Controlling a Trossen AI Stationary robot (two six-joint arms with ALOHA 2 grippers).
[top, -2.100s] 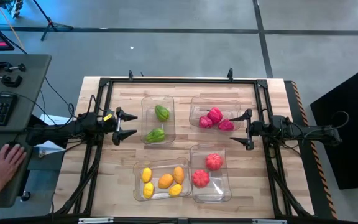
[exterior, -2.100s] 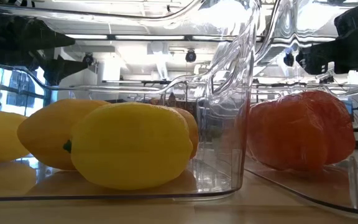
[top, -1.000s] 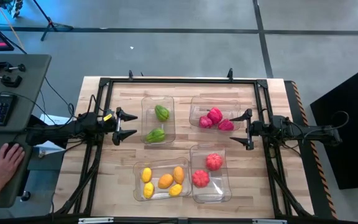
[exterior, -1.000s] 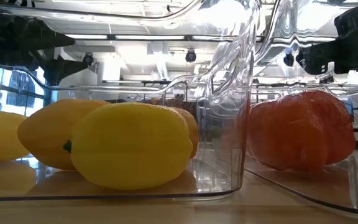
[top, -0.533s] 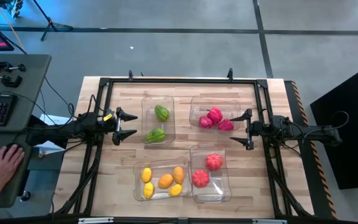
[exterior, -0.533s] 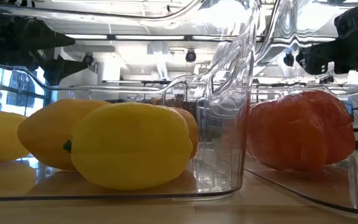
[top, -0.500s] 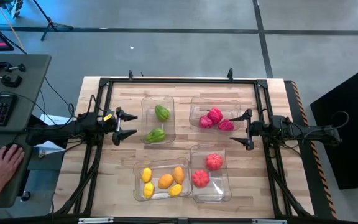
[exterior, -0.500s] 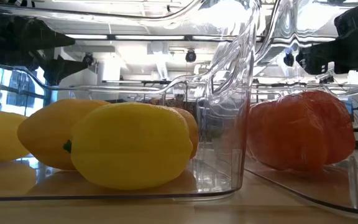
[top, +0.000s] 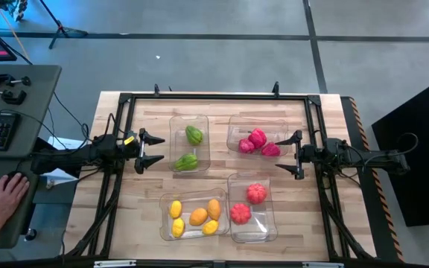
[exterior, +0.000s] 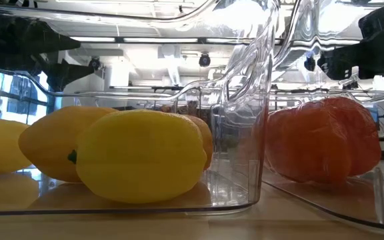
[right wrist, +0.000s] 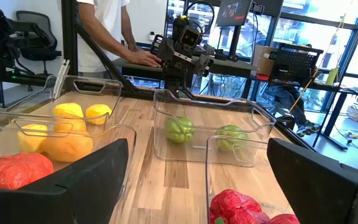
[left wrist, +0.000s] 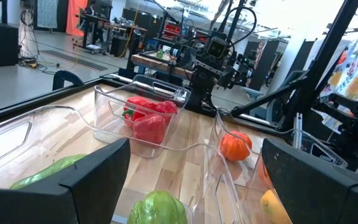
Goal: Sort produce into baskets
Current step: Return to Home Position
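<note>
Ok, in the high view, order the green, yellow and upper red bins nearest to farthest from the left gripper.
1. Green bin, beside the left gripper.
2. Yellow bin, lower in the picture.
3. Upper red bin, on the right side.

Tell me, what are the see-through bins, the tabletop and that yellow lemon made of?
The bins look like clear, glossy hard plastic: you see straight through the walls, and they throw bright reflections. The tabletop appears to be pale, matte wood, with glued strips and grain showing. The lemon is probably moulded plastic or rubber: evenly coloured, smooth, slightly shiny.
</note>
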